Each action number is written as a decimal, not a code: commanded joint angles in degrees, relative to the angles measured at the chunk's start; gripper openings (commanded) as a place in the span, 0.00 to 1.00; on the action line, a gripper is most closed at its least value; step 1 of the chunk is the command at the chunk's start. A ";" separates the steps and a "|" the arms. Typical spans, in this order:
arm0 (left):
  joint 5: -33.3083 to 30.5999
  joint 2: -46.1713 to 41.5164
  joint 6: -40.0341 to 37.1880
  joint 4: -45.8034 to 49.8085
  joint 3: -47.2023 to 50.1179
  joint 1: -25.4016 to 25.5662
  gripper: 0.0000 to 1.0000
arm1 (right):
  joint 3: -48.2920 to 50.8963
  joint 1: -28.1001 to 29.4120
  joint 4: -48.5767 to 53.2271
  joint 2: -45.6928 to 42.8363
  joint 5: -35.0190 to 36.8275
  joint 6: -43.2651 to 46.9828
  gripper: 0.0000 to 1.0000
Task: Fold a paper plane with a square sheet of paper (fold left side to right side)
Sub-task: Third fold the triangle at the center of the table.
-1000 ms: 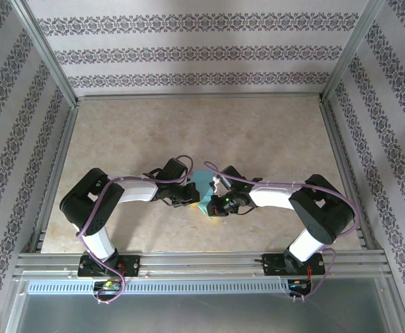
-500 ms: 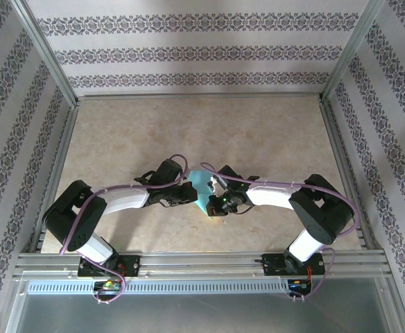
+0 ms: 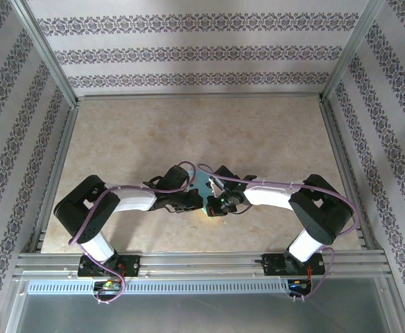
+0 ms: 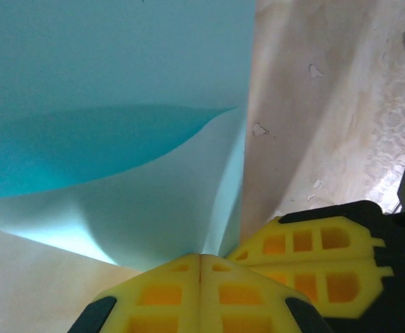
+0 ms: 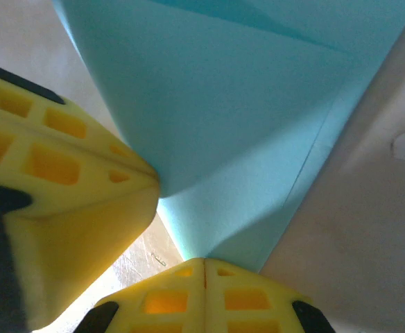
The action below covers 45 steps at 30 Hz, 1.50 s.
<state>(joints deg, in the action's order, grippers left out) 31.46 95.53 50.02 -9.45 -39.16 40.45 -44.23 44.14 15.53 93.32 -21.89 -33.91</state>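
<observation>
Table (image 3: 188, 132): flat beige marbled top with small scuffs, bordered by aluminium rails. One folded cyan paper (image 3: 201, 182) sits at the centre of the near half. Part of it lies on the surface and part curves up off it.

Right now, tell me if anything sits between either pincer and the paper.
Nothing visible does. The left pincer and the right pincer are each shut directly on the paper, close beside each other.

Soft even light; blurry close-ups; curved shadow on cyan paper (image 4: 119, 55)
</observation>
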 commanded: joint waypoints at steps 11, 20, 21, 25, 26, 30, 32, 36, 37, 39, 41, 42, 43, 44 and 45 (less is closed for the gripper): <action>-0.79 2.89 0.56 -3.48 -1.98 0.25 0.00 | 1.33 0.08 8.46 2.83 8.35 1.57 0.00; -3.00 4.50 1.02 -1.12 -1.77 -0.84 0.00 | 0.73 0.07 10.64 2.75 9.24 2.42 0.00; -3.43 4.49 0.79 -0.40 -1.88 -0.95 0.00 | 0.72 0.07 10.89 2.75 9.41 2.53 0.00; -5.25 4.45 -0.15 2.54 -2.43 -1.84 0.00 | 0.55 0.09 11.71 2.91 9.95 2.88 0.00; -5.61 4.56 -0.46 3.12 -2.63 -2.12 0.00 | 0.55 0.09 11.79 2.92 9.99 2.88 0.00; -6.00 4.65 -1.73 3.92 -3.19 -3.79 0.00 | 0.46 0.16 11.89 3.10 9.72 2.87 0.00; -5.85 4.62 -2.58 4.26 -3.29 -4.94 0.00 | 0.38 0.17 11.97 3.10 9.59 2.97 0.00; -6.14 3.84 -4.38 4.70 -2.56 -7.65 0.00 | 0.37 0.18 12.15 2.92 9.26 2.95 0.00; -6.32 3.53 -4.93 4.87 -2.29 -8.44 0.00 | 0.45 0.16 12.07 2.84 9.15 2.92 0.00; -6.59 3.18 -5.95 4.56 -1.60 -9.86 0.00 | 0.46 0.18 12.07 2.66 9.06 2.97 0.00; -6.97 2.66 -6.82 4.11 -0.78 -11.35 0.00 | 0.46 0.18 12.07 2.58 8.97 2.88 0.00; -6.99 2.48 -7.26 3.86 -0.39 -12.01 0.00 | 0.46 0.22 12.07 2.57 8.90 2.88 0.00; -7.07 2.19 -7.79 3.44 -0.06 -12.86 0.00 | 0.46 0.16 12.07 2.49 8.81 2.79 0.00; -7.23 1.92 -8.27 3.42 0.19 -13.74 0.00 | 0.46 0.18 11.98 2.48 8.74 2.79 0.00; -7.25 1.63 -8.95 3.34 0.41 -14.62 0.00 | 0.44 0.20 11.98 2.48 8.72 2.75 0.00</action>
<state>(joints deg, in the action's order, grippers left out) 30.61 97.95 44.93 -8.45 -40.71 29.69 -45.91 44.14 18.68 93.58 -18.68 -31.92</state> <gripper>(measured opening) 0.052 0.060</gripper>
